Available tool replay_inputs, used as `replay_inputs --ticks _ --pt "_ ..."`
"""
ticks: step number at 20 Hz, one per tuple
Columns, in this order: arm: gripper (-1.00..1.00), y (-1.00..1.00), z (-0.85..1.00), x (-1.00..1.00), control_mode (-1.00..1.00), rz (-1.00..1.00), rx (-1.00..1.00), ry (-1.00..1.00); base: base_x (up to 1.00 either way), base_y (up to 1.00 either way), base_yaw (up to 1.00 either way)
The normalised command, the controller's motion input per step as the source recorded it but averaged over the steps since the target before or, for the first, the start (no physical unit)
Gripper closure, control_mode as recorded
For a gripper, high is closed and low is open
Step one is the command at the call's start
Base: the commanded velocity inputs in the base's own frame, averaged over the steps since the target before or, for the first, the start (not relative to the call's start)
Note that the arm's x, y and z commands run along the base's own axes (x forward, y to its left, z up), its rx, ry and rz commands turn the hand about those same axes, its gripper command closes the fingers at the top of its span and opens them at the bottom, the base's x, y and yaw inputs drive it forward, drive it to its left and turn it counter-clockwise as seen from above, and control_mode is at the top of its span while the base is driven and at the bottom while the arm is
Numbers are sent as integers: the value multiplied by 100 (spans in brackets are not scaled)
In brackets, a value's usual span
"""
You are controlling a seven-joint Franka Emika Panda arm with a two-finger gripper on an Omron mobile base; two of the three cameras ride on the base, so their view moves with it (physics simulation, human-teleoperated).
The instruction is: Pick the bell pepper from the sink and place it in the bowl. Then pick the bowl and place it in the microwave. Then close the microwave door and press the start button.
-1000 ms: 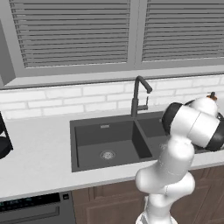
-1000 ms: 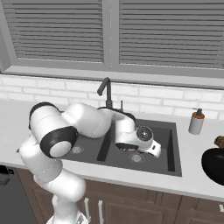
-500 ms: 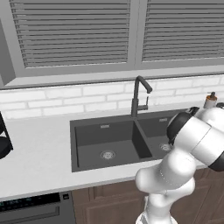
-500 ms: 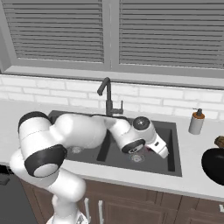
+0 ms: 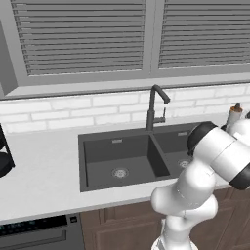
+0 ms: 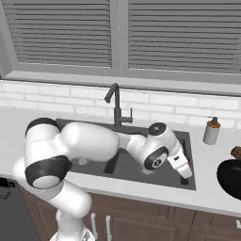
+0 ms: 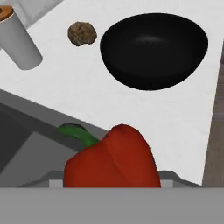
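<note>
- The step in hand looks like the first one: carrying the bell pepper (image 7: 111, 157) from the sink (image 6: 127, 162) to the bowl (image 7: 153, 50).
- In the hand view the red pepper with its green stem sits right at the bottom, where the finger tips rise, above the sink edge and the white counter (image 7: 87, 96). I judge it is held, and the finger tips show on both sides of it.
- So the gripper (image 6: 184, 168) seems to be pinching the pepper with its jaws fairly wide apart; contact cannot be seen directly.
- In the right base view the hand is over the right end of the sink, and the bowl stands on the counter further to the right.
- The next move calls for bringing the pepper over the middle of the black bowl, lowering it, and only then releasing it; the bowl is shallow, so a drop from high could make the pepper roll out.
- Count: one bell pepper, one black bowl, one double-basin sink with two drains, one faucet (image 6: 115, 108), one soap bottle (image 6: 211, 131), one small brown lumpy thing (image 7: 82, 33) beside the bowl.
</note>
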Motion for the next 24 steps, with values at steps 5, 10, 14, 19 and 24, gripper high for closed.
replay_inputs --ticks 5,10,14,19,24 --pt "100 -69 36 -25 -100 -35 7 0 0 0 0" --pt "100 -68 29 -7 -100 -27 6 0 0 0 0" --pt "100 -54 5 0 -100 -20 9 0 0 0 0" --pt "100 -54 -4 0 -100 -9 12 -3 0 0 0" --pt "100 -39 -21 0 -100 -7 3 -7 0 0 0"
